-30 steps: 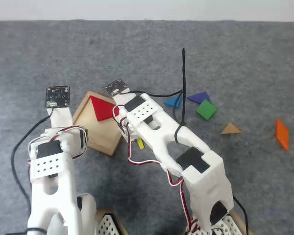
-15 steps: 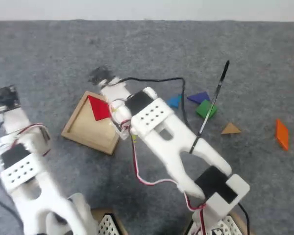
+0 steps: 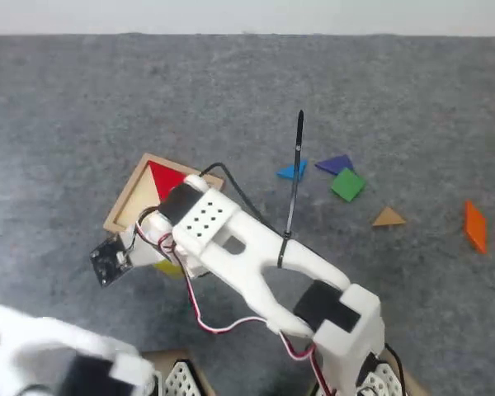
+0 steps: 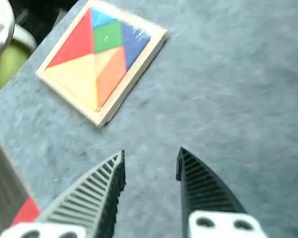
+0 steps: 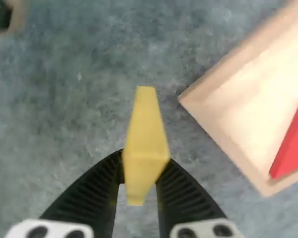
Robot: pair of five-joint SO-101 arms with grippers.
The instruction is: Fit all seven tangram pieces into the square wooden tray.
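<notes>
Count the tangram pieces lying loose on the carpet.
5, in the high view: blue triangle, purple piece, green square, tan triangle, orange piece farthest right. The arm may hide others.

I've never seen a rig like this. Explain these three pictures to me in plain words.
These are two white robot arms with pincer grippers, working over a grey mat. One picture looks down from above; the other two come from a camera on each arm's wrist. On the mat lie a square wooden tray with a red triangle in it, and loose pieces: a blue triangle, a purple piece, a green square, a tan triangle and an orange parallelogram. The right gripper pinches a yellow piece on edge near the tray's corner. The left gripper is open and holds nothing.
</notes>
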